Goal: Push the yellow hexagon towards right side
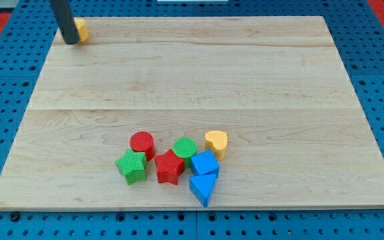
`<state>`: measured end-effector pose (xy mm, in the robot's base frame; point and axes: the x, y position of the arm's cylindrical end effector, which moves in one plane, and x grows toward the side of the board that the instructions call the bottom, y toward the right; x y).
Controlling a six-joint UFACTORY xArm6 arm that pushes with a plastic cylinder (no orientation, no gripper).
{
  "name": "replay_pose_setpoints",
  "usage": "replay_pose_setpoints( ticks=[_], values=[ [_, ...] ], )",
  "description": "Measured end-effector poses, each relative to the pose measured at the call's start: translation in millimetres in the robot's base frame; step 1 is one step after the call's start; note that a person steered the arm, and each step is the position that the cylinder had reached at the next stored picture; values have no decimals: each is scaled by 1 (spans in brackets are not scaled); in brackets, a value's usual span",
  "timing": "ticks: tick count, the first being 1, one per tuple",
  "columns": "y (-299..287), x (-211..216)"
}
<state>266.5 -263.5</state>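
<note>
The yellow hexagon (81, 30) lies at the top left corner of the wooden board (199, 73), partly hidden behind my rod. My tip (71, 42) rests on the board touching the hexagon's left side. The other blocks sit far off in a cluster near the view's bottom centre.
The cluster holds a red cylinder (141, 144), a green star (132, 167), a red star (169, 167), a green cylinder (185, 148), a yellow heart (216, 142), a blue cube-like block (205, 163) and a blue triangle (203, 189). A blue pegboard (379, 40) surrounds the board.
</note>
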Motion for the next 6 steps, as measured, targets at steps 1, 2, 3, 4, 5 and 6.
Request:
replay_pose_setpoints(
  ticks=[1, 2, 3, 4, 5, 6],
  values=[
    [-33, -6],
    [-13, -24],
    [5, -25],
    [6, -35],
    [47, -32],
    [52, -31]
  ],
)
